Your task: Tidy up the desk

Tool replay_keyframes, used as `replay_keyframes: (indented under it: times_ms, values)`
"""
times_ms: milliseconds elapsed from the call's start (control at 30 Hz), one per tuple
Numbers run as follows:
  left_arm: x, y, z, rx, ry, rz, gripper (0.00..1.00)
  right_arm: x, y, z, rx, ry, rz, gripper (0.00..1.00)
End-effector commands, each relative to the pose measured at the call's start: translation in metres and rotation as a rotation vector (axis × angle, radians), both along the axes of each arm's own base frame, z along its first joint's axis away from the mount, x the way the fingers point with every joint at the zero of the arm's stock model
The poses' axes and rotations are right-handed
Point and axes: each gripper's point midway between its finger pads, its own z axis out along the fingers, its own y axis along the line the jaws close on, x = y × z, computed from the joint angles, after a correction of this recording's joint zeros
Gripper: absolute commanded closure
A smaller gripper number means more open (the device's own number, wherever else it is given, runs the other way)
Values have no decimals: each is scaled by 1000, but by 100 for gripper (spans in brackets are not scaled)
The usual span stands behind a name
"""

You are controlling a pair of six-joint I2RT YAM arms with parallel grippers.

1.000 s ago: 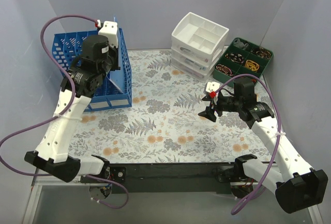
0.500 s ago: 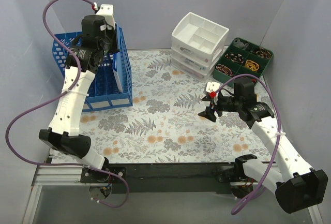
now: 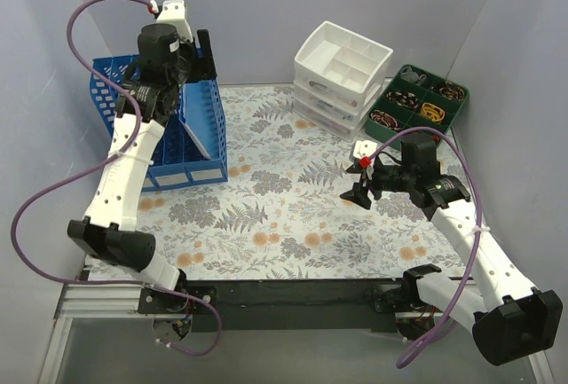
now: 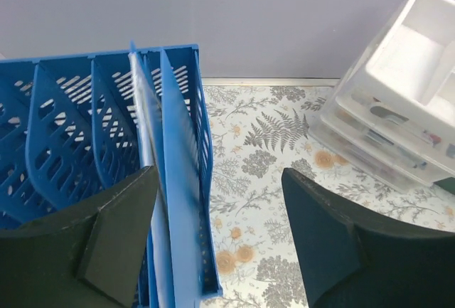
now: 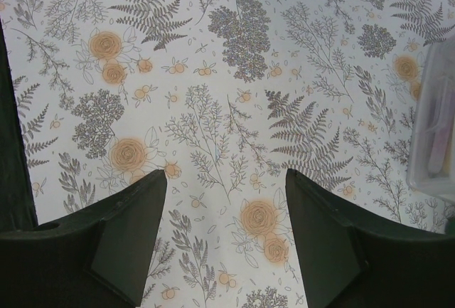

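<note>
Because a thin flat item (image 4: 144, 123) is filed on edge in a slot of the blue file rack (image 3: 191, 158), the left gripper (image 4: 219, 180) is seen raised just above it, jaws spread wide and nothing held (judged clear of the rack walls). The right gripper (image 5: 226, 180) is held well above the flower-printed counter (image 3: 284, 215), likewise parted and empty. Bare counter is left between the rack and the white drawer unit (image 3: 342, 74), which is flanked by a green tray (image 3: 422, 100) at the back right.

Bright even light; faint shadows on desk (image 3: 293, 215); left-wrist view edges blurred.
</note>
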Motion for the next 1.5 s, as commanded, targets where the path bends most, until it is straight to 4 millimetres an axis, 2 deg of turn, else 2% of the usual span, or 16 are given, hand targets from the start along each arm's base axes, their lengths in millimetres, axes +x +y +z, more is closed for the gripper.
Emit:
replay_keyframes:
  times_ms: [0, 67, 133, 167, 233, 333, 400, 633, 767, 933, 1033, 1167, 1233, 1267, 1300, 1467]
  values:
    - [-60, 23, 66, -69, -204, 45, 28, 4, 2, -1, 13, -5, 1, 24]
    - [-66, 30, 44, -55, -157, 77, 27, 4, 2, -1, 11, 0, 1, 24]
    - [-87, 37, 46, -70, -182, 94, 26, 5, 2, -3, 9, 2, -1, 24]
    - [-90, 38, 24, -69, -143, 98, 25, 5, 2, -2, 10, 1, -2, 24]
    - [-109, 39, 25, -97, -167, 81, 25, 5, 2, -4, 7, 9, -2, 24]
    - [-119, 31, -9, -122, -90, 47, 27, 6, 2, -6, 6, 16, -6, 24]
    - [-127, 26, -35, -142, -28, 24, 34, 7, 2, -7, 3, 18, -8, 24]
    - [-155, 14, -72, -207, 36, -47, 64, 10, -1, -9, -4, 24, -24, 24]
    - [-162, 8, -102, -215, 108, -72, 74, 11, -1, -11, -5, 32, -23, 24]
    - [-138, 16, -122, -155, 120, -18, 76, 12, -2, -13, -9, 37, -28, 24]
    - [-113, 19, -120, -98, 116, 4, 78, 13, -3, -14, -10, 39, -36, 24]
    - [-82, 14, -91, -84, 58, -6, 80, 14, -5, -14, -11, 39, -41, 24]
    - [-70, 16, -62, -69, -2, -1, 80, 15, -5, -14, -11, 38, -44, 24]
    - [-58, 16, -67, -54, 16, 6, 80, 15, -6, -15, -12, 42, -46, 24]
    - [-52, 19, -50, -54, -11, 11, 80, 15, -6, -15, -12, 44, -47, 24]
    - [-40, 14, -34, -77, -30, -9, 80, 16, -7, -15, -12, 41, -52, 24]
